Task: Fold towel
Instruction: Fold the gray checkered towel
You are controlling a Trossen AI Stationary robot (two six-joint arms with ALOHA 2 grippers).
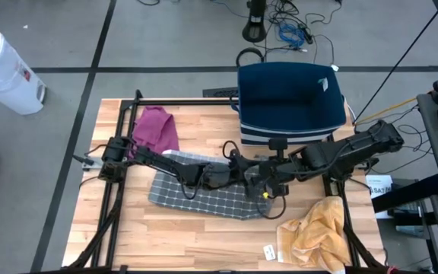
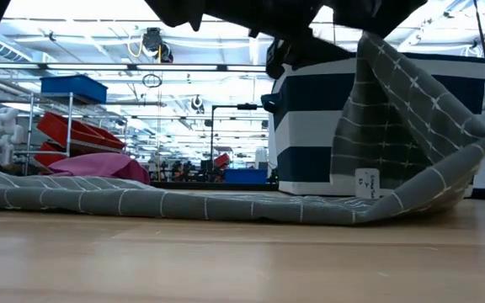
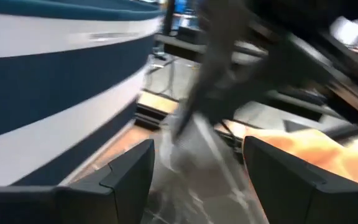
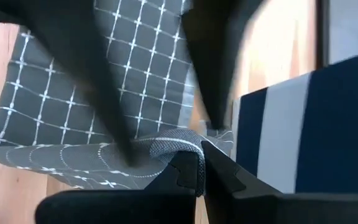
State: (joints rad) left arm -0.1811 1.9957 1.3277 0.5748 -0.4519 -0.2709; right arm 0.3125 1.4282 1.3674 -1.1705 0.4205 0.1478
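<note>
Nearest me along the table's front edge lies a crumpled yellow cloth point(image 1: 315, 234), well clear of the work. Just beyond it the grey towel point(image 1: 204, 196) is spread across the middle of the table, its long axis running left to right.

The right gripper point(image 4: 202, 167) has its fingers pinched tight on the towel's right edge, with a fold of grid cloth bunched between the tips. From table height that end rises off the wood in a steep flap while the rest lies flat. The left gripper point(image 3: 197, 168) hangs over the towel close beside the right one, fingers partly open with nothing between them.

The held edge is at the towel's right end and the flat bulk stretches away to the left, so I judge the fold must carry that edge leftward along the long axis, and the right arm already has it.

Farther back sit a purple cloth point(image 1: 156, 129) at the left and a striped blue bin point(image 1: 289, 99) behind the grippers.
</note>
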